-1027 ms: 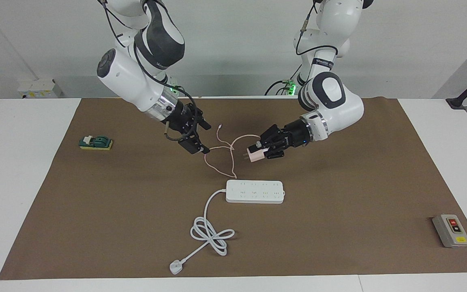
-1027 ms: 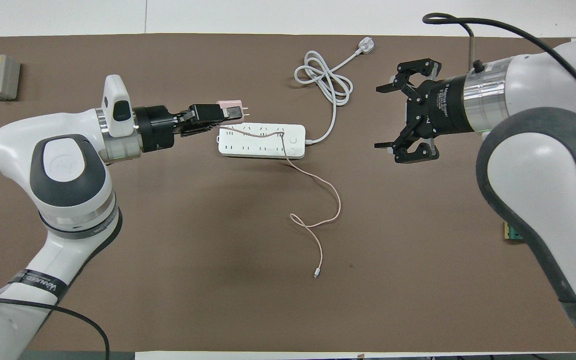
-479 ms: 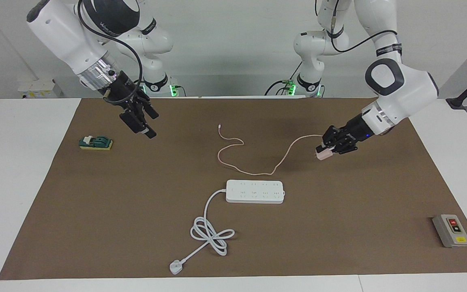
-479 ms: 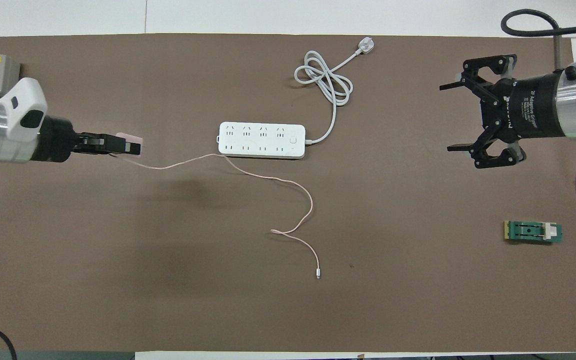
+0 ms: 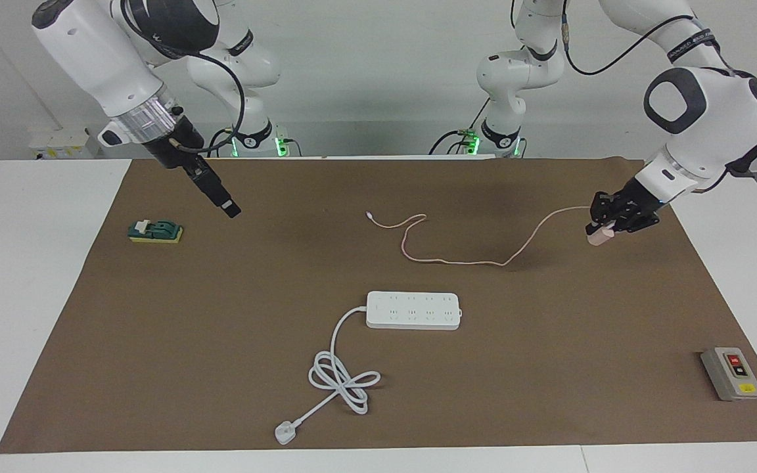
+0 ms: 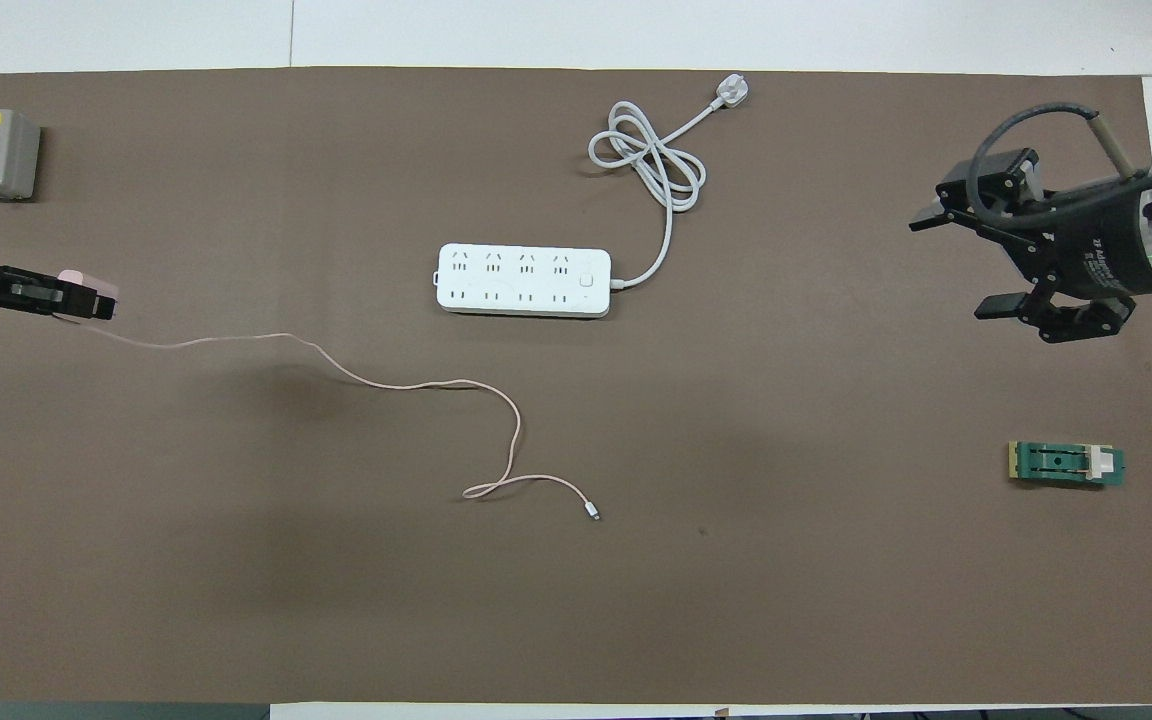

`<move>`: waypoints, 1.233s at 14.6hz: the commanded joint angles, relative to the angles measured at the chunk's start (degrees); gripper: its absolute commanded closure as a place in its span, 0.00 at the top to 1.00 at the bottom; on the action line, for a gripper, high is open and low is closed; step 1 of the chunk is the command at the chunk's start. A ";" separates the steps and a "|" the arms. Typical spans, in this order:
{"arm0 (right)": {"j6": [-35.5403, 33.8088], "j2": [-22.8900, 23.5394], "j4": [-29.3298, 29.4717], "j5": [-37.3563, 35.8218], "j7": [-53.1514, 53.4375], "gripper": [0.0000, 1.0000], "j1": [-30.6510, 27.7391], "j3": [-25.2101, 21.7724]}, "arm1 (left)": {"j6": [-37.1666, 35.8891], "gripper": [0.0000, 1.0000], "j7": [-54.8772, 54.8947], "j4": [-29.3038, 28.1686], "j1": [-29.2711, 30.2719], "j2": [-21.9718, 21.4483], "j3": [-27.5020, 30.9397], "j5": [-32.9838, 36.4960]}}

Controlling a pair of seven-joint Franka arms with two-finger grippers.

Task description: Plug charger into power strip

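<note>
The right gripper (image 5: 229,210) is hanging over the counter (image 5: 549,368) near the green block (image 5: 155,231), its fingers spread wide and holding nothing. The power strip (image 5: 413,310) is lying in the middle with all its holes free, so the plugging is not done yet. The left gripper (image 5: 605,230) is pinching the charger (image 5: 596,238) over the left arm's end; a second ago the charger was just above the strip, and both arms have been pulling away since.

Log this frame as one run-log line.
left gripper: shut on charger, over mat's left-arm end | right gripper: open, waiting | power strip: nothing plugged in
</note>
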 commanded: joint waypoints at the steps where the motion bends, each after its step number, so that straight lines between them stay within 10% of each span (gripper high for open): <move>1: -1.74 -1.38 -0.48 -4.46 -14.59 1.00 -2.16 0.56 | 3.00 0.00 -5.59 -0.71 0.26 -0.36 -0.66 1.91; 9: -13.58 -1.91 4.52 -13.52 -40.12 1.00 -4.10 -0.41 | 10.08 0.00 -15.01 -2.20 1.58 -0.63 -0.57 2.88; 18: -20.28 -1.38 7.07 -20.38 -44.61 1.00 -3.48 -0.94 | 12.23 0.00 -73.15 -1.77 -10.36 -0.01 -0.84 9.65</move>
